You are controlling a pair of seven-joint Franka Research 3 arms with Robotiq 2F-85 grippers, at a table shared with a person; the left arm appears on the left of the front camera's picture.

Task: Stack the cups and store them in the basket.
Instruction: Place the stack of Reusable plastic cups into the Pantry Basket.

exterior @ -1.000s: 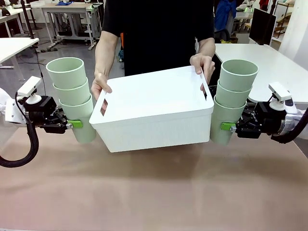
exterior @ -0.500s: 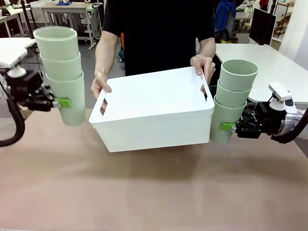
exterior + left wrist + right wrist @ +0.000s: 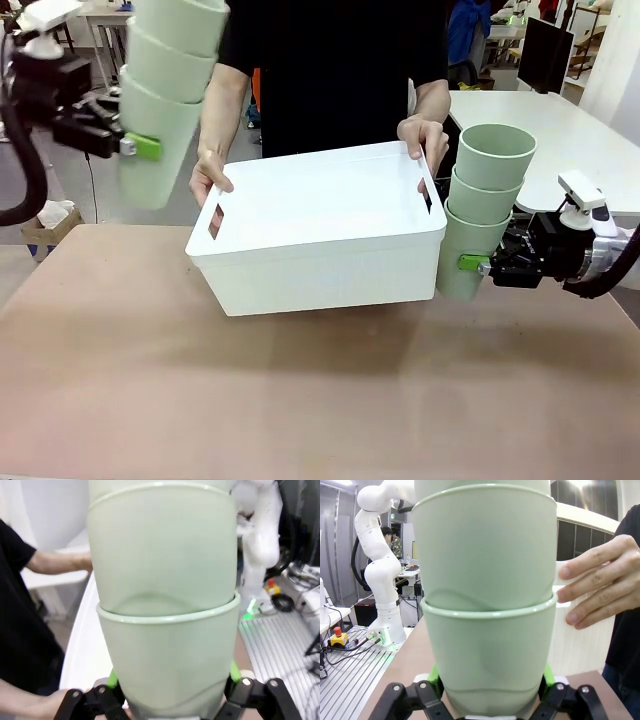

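Note:
A person's hands hold the white basket (image 3: 320,235) tilted above the table's middle. My left gripper (image 3: 140,147) is shut on a stack of three mint-green cups (image 3: 165,95), raised high at the upper left and leaning toward the basket. That stack looms close in the left wrist view, cups (image 3: 165,610) clamped between the green pads of the left gripper (image 3: 170,687). Beside the basket's right end, my right gripper (image 3: 473,263) is shut on a second stack of three cups (image 3: 482,205). The right wrist view has those cups (image 3: 487,615) in the right gripper (image 3: 487,685), with the person's fingers on the basket (image 3: 575,640) just behind.
The brown table (image 3: 320,400) lies bare in front of and under the basket. The person (image 3: 330,70) in a black shirt stands at the far edge. White tables (image 3: 560,130) stand behind at right.
My left arm has lifted its cup stack from beside the basket's left end up to the upper left, tilting it. The right arm and basket have stayed put.

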